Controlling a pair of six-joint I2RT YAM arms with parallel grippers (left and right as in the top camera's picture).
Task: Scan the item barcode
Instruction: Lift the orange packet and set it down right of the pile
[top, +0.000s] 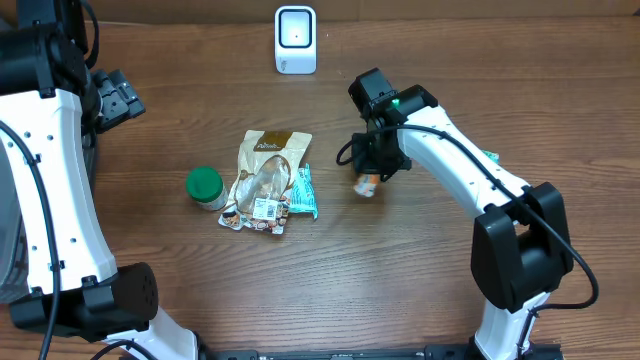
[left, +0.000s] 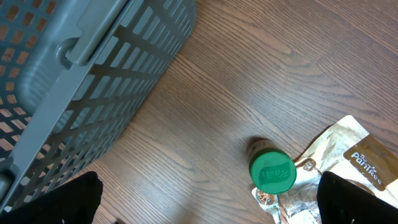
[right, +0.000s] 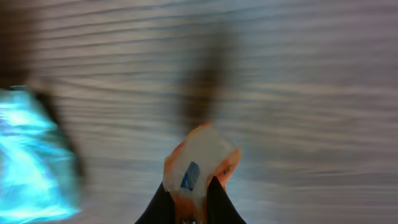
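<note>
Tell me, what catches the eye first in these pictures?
The right gripper pinches a small orange-and-white packet, right of centre in the overhead view. Left of it lie a crumpled snack bag, a blue wrapper and a green-lidded jar; a white scanner stands at the back.

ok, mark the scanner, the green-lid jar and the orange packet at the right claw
scanner (top: 296, 32): overhead view, on its front window.
green-lid jar (left: 272, 172): left wrist view, centre of the lid.
orange packet (right: 198, 158): right wrist view, on its pale middle.
</note>
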